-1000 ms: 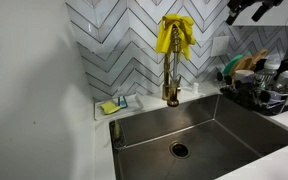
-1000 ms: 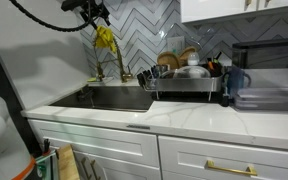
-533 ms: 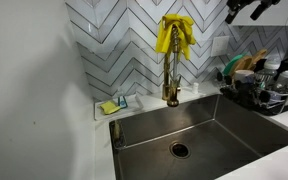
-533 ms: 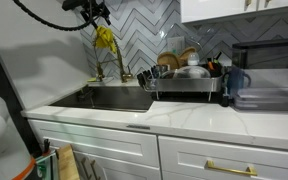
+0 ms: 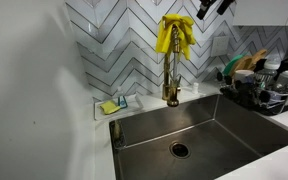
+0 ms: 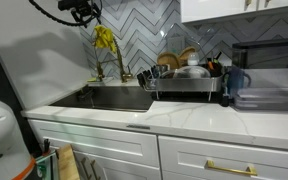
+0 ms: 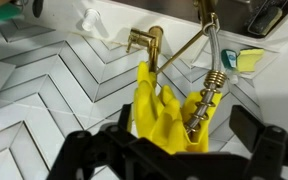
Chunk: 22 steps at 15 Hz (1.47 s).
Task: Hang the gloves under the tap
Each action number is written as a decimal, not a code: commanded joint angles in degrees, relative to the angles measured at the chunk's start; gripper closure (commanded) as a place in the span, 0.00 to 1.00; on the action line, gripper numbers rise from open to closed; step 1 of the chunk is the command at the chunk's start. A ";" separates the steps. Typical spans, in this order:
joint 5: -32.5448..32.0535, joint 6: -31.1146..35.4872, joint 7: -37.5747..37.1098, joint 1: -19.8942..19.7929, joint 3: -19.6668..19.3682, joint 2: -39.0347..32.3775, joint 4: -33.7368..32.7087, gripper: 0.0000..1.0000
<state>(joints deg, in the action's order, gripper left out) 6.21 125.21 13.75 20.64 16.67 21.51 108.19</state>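
On tap (image 5: pixel 171 75): gloves (image 5: pixel 174 35) draped over top, long axis vertical, ends hanging downward.
Gripper (image 5: pixel 210 7): spread wide, holding nothing.

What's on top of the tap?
The yellow gloves hang draped over the top of the tap. Its stem and base show below; the top end under them is hidden in both exterior views.

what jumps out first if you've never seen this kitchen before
The bright yellow gloves grab the eye first, draped over the top of the brass tap against the grey herringbone tiles. Below them lies the steel sink, and a crowded dish rack stands on the counter beside it. The robot's open fingers hover close to the gloves, apart from them.
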 commanded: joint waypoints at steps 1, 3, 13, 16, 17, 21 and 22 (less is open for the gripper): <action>0.29 2.20 6.61 2.55 0.53 -4.04 -4.04 0.00; -0.06 4.39 9.58 3.28 0.97 -6.05 -5.49 0.00; -0.53 7.02 12.13 3.19 1.49 -8.21 -6.57 0.00; -0.68 9.53 11.23 3.01 1.67 -8.78 -6.67 0.00; -0.73 10.70 11.17 3.01 1.73 -9.01 -6.65 0.00; -1.27 15.65 11.56 3.14 2.03 -10.21 -6.31 0.00; -1.36 16.60 11.24 3.15 2.20 -10.67 -6.27 0.00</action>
<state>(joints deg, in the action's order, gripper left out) 5.77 139.03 25.78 23.84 18.12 12.09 101.92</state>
